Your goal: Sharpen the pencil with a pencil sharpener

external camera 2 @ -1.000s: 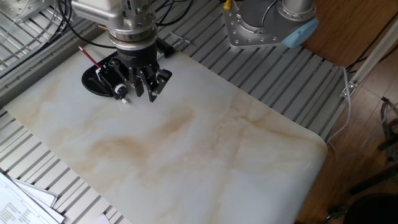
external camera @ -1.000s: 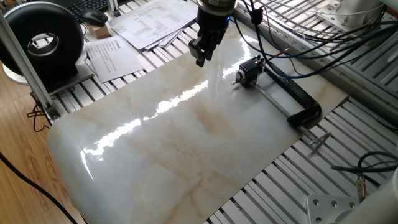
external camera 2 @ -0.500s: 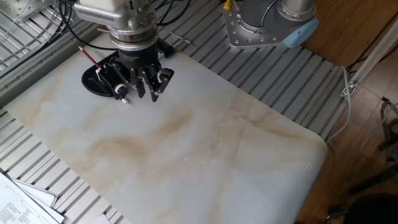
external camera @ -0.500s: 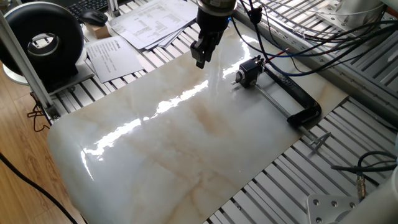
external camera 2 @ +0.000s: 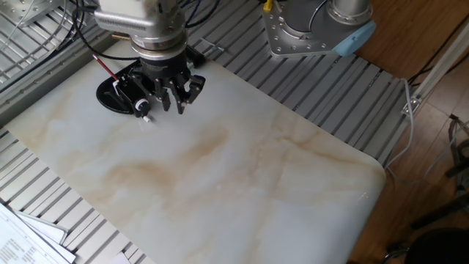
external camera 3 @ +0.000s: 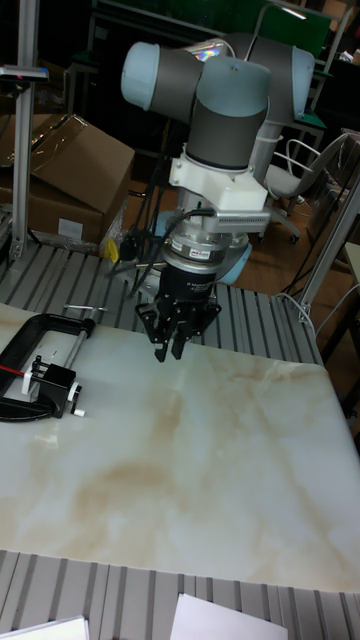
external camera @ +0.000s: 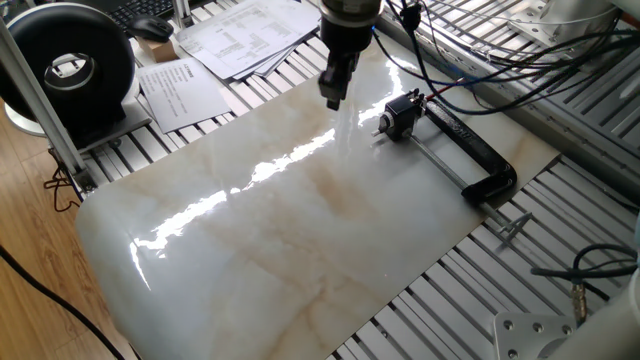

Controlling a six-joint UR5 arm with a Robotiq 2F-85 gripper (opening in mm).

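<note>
The pencil sharpener (external camera: 400,117) is a small black box with a silvery front, standing at the marble slab's far edge; it also shows in the other fixed view (external camera 2: 138,93) and the tall view (external camera 3: 55,386). A thin red pencil (external camera 2: 104,66) (external camera 3: 12,371) runs up to its back end; whether its tip is inside I cannot tell. My gripper (external camera: 332,97) (external camera 2: 178,101) (external camera 3: 169,348) hangs above the slab beside the sharpener, apart from it. It is open, fingers pointing down, with nothing between them.
A long black C-clamp (external camera: 482,158) (external camera 3: 27,334) lies flat on the slab, with the sharpener at one end. Papers (external camera: 240,30) and a round black device (external camera: 70,65) lie beyond the slab's left end. Cables (external camera: 500,50) drape behind the sharpener. The arm's base (external camera 2: 315,26) stands at the slab's side.
The gripper has turned about its vertical axis, so one fixed view now sees it edge-on, and it has drifted slightly toward the sharpener. Sharpener, pencil and clamp have not moved.
</note>
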